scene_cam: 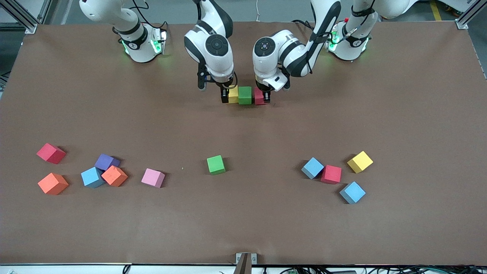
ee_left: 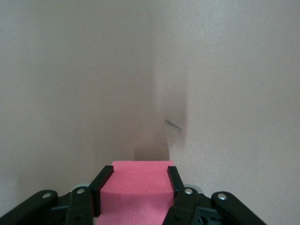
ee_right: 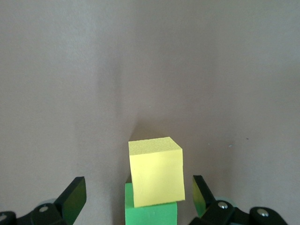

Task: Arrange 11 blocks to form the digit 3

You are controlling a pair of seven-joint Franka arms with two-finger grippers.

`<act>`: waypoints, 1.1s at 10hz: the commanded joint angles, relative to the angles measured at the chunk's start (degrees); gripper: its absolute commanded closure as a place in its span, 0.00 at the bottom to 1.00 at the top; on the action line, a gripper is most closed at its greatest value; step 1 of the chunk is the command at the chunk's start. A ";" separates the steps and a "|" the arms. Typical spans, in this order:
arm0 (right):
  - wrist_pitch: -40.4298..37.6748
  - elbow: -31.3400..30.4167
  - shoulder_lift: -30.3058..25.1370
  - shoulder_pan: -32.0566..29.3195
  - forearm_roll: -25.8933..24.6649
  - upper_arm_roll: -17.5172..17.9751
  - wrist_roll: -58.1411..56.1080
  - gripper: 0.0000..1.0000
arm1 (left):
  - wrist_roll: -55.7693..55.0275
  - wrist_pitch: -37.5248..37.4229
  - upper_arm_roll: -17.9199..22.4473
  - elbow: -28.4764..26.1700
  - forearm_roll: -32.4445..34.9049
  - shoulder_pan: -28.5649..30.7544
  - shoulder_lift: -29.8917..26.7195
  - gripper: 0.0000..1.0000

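A row of three cubes lies on the bench (scene_cam: 76, 228) between the two arm bases: yellow cube (scene_cam: 233, 93), green cube (scene_cam: 245, 95), red cube (scene_cam: 259, 96), side by side, with a small gap between green and red. The left hand (scene_cam: 264, 96) points straight down, clamped on the red cube at the row's left-arm end. The right hand (scene_cam: 225, 95), also vertical, straddles the yellow cube with fingers spread, not gripping. The remaining loose cubes lie nearer the front camera than the row. No writing is legible.
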 commanded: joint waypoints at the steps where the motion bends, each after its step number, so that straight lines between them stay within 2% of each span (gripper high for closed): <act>1: -4.52 0.39 -5.35 -5.09 -0.03 0.42 -6.36 0.00 | -0.49 3.30 0.09 -1.77 -0.62 -1.37 -0.22 0.87; 2: -10.46 3.45 -5.28 -8.95 -0.03 0.25 -14.07 0.00 | -0.49 4.35 0.09 -2.13 -0.45 -1.38 -0.05 0.87; 4: -11.93 4.62 -5.02 -15.73 -0.46 0.16 -33.39 0.00 | -0.49 4.98 0.09 -2.22 -0.36 -1.38 0.04 0.87; 6: -7.83 4.54 -4.67 -21.19 -9.73 0.07 -48.01 0.00 | -0.31 5.85 0.09 -2.57 -0.09 -1.12 0.04 0.87; 11: -2.01 5.94 -2.30 -37.35 -10.93 0.07 -93.26 0.00 | -0.14 7.53 0.18 -2.22 -0.01 -1.03 1.27 0.87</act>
